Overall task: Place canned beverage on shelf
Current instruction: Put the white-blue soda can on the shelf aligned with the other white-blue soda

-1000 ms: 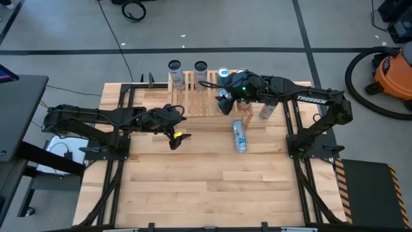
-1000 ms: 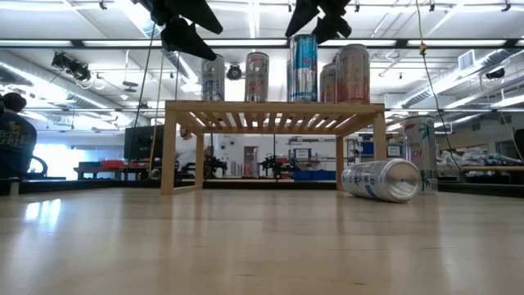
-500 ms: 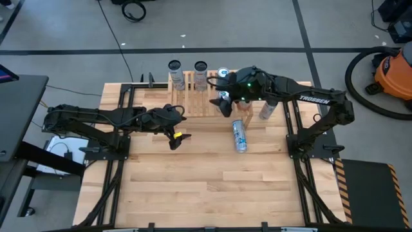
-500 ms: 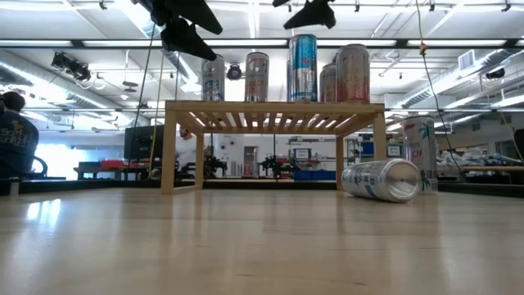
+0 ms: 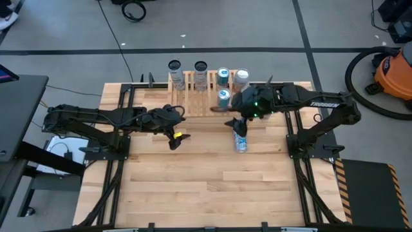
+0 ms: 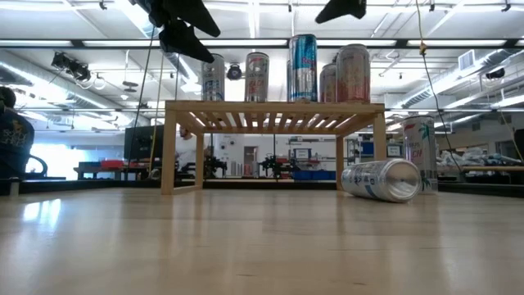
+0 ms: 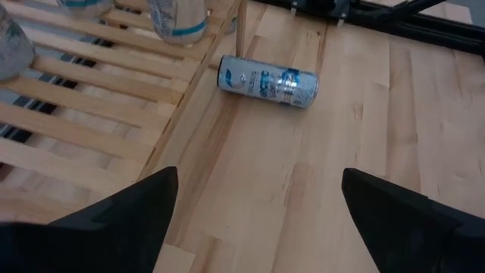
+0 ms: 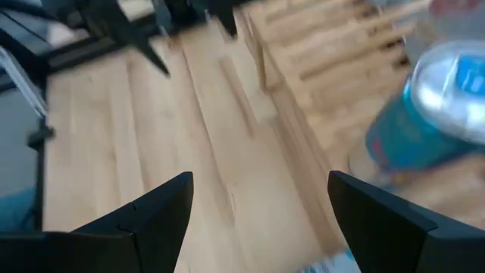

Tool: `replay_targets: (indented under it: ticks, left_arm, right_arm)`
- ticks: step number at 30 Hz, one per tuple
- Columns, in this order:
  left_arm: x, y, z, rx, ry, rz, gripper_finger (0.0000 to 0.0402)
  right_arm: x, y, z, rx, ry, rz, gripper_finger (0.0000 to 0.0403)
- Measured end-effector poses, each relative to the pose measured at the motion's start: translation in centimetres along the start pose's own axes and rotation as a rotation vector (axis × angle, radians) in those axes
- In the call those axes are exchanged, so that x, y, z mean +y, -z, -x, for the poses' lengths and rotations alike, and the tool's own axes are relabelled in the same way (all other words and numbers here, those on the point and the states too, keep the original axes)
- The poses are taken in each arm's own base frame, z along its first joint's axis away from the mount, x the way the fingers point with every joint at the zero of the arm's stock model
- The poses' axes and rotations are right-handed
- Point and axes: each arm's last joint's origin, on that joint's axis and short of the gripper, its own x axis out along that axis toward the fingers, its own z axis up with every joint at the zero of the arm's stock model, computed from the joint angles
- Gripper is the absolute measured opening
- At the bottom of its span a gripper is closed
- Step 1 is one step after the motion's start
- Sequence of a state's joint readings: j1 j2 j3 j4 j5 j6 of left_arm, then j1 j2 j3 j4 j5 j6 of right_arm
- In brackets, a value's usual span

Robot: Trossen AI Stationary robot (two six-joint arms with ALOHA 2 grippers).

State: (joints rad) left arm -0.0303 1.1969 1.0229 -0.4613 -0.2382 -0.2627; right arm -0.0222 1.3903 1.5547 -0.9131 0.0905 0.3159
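Note:
The light wooden shelf stands at the table's far middle and carries several upright cans. A blue can stands nearest its front edge, and also shows in the low view and the right wrist view. A silver can lies on its side on the table just near of the shelf's right end, and shows in the low view. My right gripper is open and empty, above the table between the shelf's front edge and the lying can. My left gripper is open and empty, near of the shelf's left part.
Another can stands upright on the table to the right of the shelf. Bare wooden table stretches from the shelf toward the near edge. A person shows in the room beyond the table's left side.
My right gripper has drawn back from above the blue can on the shelf, going level toward the table's near edge, and now hangs past the shelf's front edge. The blue can stays upright on the shelf.

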Motion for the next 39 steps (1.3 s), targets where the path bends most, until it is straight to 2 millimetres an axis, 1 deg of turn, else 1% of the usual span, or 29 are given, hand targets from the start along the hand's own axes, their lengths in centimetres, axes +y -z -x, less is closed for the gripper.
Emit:
replay_targets:
  ticks: [3, 7, 12, 15, 20, 26, 34, 39]
  left_arm:
    - [0.0, 0.1, 0.0, 0.011, -0.003, 0.02, 0.0373]
    - [0.1, 0.2, 0.0, 0.023, -0.006, 0.035, 0.0373]
    - [0.1, 0.5, 0.0, 0.055, -0.016, 0.04, 0.0373]
    - [0.2, 0.6, 0.0, 0.058, -0.017, 0.041, 0.0373]
    - [0.2, 0.6, 0.0, 0.061, -0.017, 0.017, 0.0373]
    - [0.3, 0.6, 0.7, 0.059, -0.015, -0.035, 0.0373]
    - [0.4, 0.7, 0.8, 0.068, -0.017, -0.041, 0.0373]
    - [0.4, 0.7, 0.8, 0.067, -0.017, -0.04, 0.0373]
  right_arm:
    - [0.9, 1.0, 0.1, 0.057, 0.037, -0.012, 0.0313]
    - [2.0, 1.7, 0.3, 0.075, 0.05, -0.015, 0.0313]
    - [3.2, 2.6, 0.5, 0.11, 0.045, -0.063, 0.0313]
    - [3.8, 3.7, 0.0, 0.136, 0.09, -0.098, 0.0313]
    - [4.4, 6.1, -1.6, 0.194, 0.147, -0.185, 0.0313]
    - [4.0, 8.1, -3.3, 0.169, 0.284, -0.363, 0.0313]
    - [2.3, 10.7, -6.0, 0.18, 0.388, -0.59, 0.0313]
    - [1.5, 12.4, -7.3, 0.197, 0.436, -0.67, 0.0313]
